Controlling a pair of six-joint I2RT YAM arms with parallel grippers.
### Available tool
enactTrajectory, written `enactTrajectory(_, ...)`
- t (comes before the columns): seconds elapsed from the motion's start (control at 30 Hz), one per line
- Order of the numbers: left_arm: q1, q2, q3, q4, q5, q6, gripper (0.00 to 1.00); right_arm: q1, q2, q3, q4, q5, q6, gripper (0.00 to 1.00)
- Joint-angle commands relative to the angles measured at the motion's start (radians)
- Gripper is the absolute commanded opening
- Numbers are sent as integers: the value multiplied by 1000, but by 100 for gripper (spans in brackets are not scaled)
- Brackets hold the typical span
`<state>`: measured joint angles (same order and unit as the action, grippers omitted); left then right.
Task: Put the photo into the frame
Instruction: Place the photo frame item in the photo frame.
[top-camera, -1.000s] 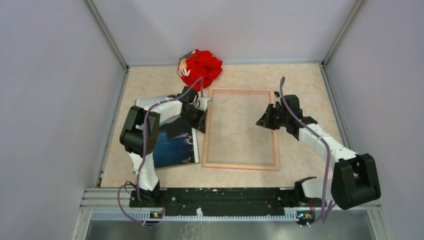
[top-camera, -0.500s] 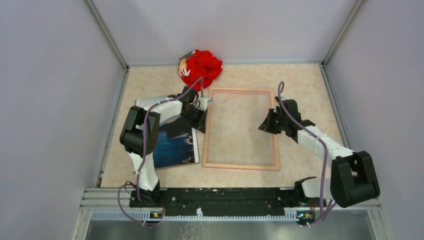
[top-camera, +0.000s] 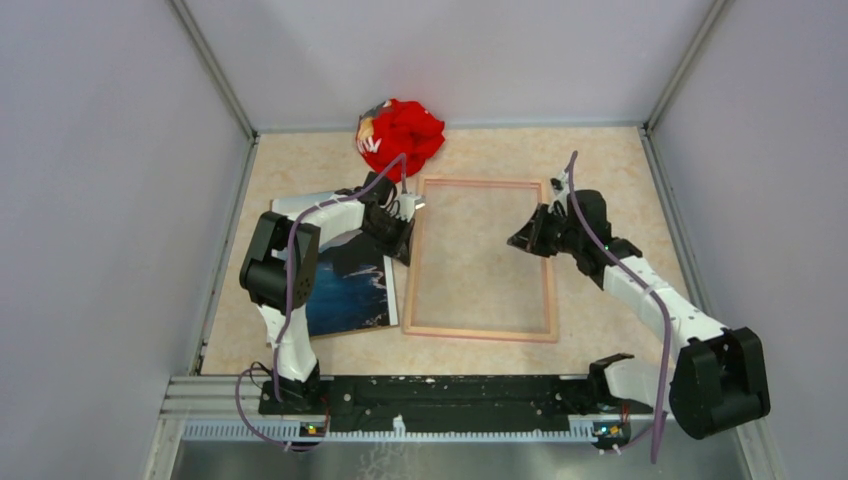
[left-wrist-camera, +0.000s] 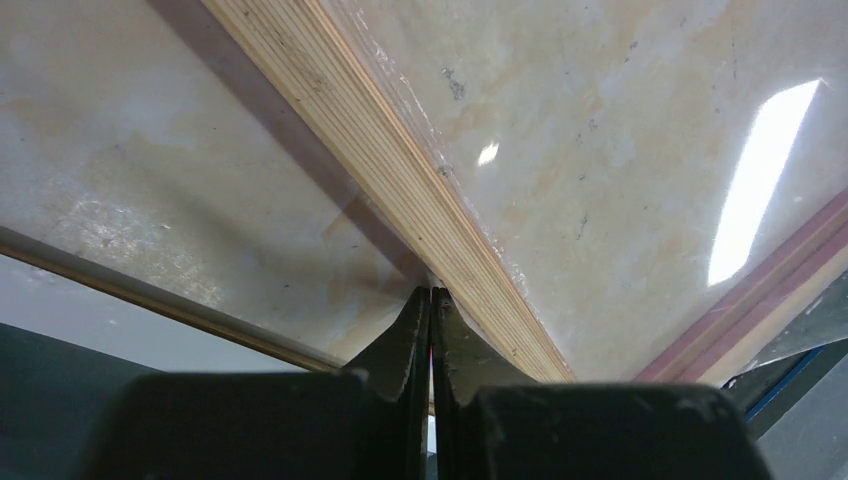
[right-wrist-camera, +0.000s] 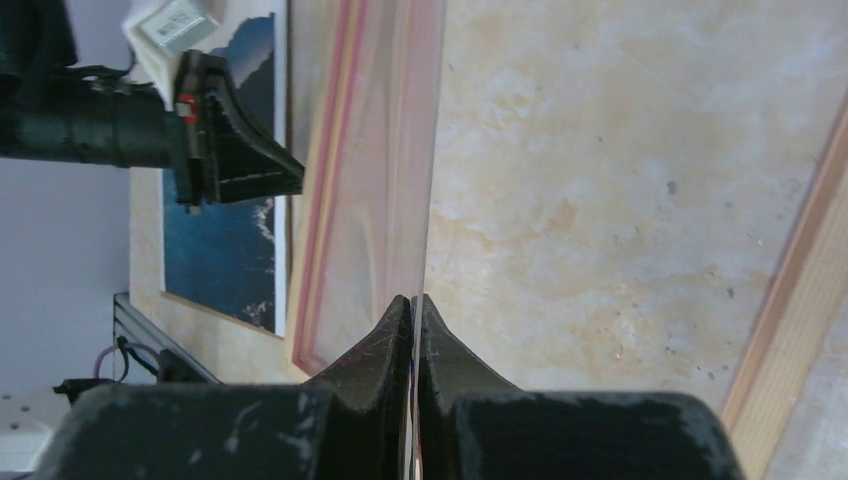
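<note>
The frame (top-camera: 480, 332) lies wood side up in the middle of the counter; the photo (top-camera: 350, 290) lies flat beside it, toward the left edge. The right gripper (right-wrist-camera: 413, 300) is pinched on the clear sheet (right-wrist-camera: 400, 150), which stands raised over the frame. The left gripper (left-wrist-camera: 431, 292) has its fingers pressed together at the frame's rail; if something is between them I cannot tell. The thin sheet may slip or bend, because only its edge is held

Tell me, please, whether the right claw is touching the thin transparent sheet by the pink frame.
Touching. The right wrist view shows the right claw shut on the edge of the thin transparent sheet.
</note>
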<state>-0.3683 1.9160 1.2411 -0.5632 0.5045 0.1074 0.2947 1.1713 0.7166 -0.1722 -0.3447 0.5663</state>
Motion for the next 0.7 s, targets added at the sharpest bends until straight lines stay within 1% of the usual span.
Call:
enactTrajectory(0.0, -7, -9, 34, 2, 23, 6, 5, 31, -14, 89, 25, -60, 6, 2)
enactTrajectory(0.2, -7, -14, 31, 1, 23, 9, 5, 33, 23, 93, 41, -61, 25, 1)
enactTrajectory(0.43, -8, -15, 29, 3, 25, 13, 5, 36, 50, 71, 63, -57, 89, 1)
enactTrajectory(0.53, -8, -13, 29, 4, 28, 12, 5, 41, 48, 57, 89, -74, 134, 1)
enactTrajectory(0.67, -8, -12, 31, 5, 28, 12, 5, 46, 45, 70, 86, -64, 141, 2)
